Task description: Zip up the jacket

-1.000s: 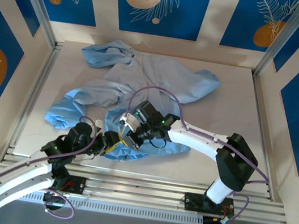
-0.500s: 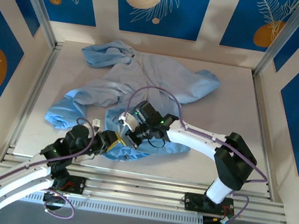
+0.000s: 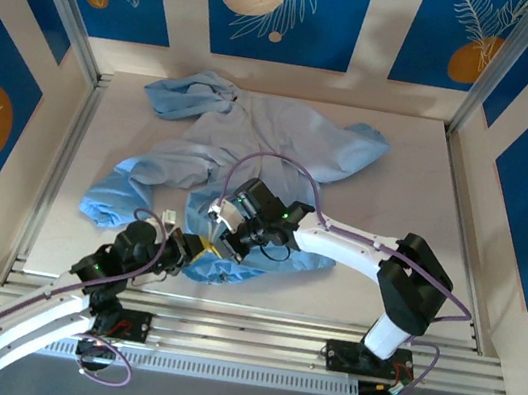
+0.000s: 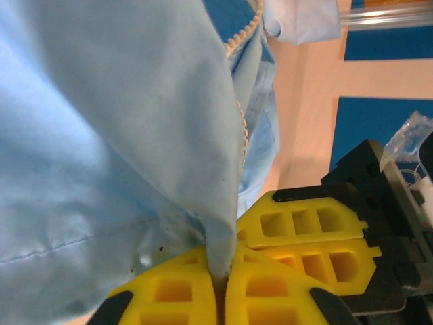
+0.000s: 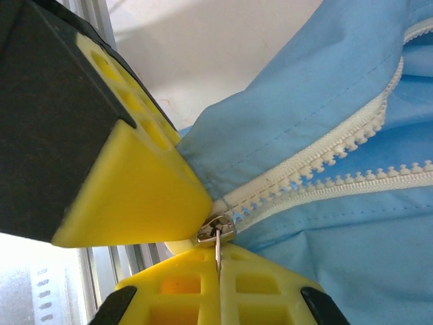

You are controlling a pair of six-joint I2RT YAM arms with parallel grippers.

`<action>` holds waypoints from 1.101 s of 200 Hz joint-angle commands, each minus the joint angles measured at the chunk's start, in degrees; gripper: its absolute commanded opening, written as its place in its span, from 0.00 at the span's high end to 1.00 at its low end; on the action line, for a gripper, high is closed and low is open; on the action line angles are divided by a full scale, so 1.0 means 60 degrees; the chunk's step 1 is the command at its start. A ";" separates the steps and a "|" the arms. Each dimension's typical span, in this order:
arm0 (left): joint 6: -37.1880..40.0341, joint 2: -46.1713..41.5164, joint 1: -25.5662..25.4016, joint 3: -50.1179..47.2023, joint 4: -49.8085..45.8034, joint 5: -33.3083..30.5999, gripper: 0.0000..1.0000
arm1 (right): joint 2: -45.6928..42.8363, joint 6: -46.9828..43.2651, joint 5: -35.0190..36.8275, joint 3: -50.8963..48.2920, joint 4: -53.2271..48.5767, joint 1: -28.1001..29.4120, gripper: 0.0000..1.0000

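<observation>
A second ago the left tool [image 3: 196, 250] has its jaws apart at the jacket's near hem; now they are pressed together on a fold of the light-blue fabric. In the left wrist view this fold runs down between the two yellow pads at the bottom centre of the frame. The left arm sits slightly closer to the right tool [image 3: 227, 235] than before. The right tool keeps about the same place, at lower centre of the top view.

The right tool is clamped on the metal pull tab [image 5: 218, 249] of the zipper slider [image 5: 216, 229]. The slider sits at the bottom end of the white zipper teeth [image 5: 318, 162], which part into two rows toward the right of the right wrist view. A yellow pad of the left tool lies just beside the slider.

The jacket [image 3: 252, 145] lies crumpled on the desk [image 3: 428, 185], spread from the upper left of the top view to its lower centre, where both tools meet.
</observation>
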 commanded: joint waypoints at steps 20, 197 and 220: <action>0.0489 -0.0171 0.0129 0.0381 -0.1186 0.0245 1.00 | 0.0179 0.0047 0.0062 0.0241 -0.0150 0.0149 1.00; 0.2553 -0.0186 0.0615 0.0823 -0.3022 0.2445 1.00 | 0.0959 0.0446 0.2000 0.1566 -0.1671 0.0093 1.00; 0.2669 -0.0229 0.0678 0.0835 -0.3060 0.2516 1.00 | 0.0879 -0.0074 0.1415 0.1579 -0.1591 0.0188 1.00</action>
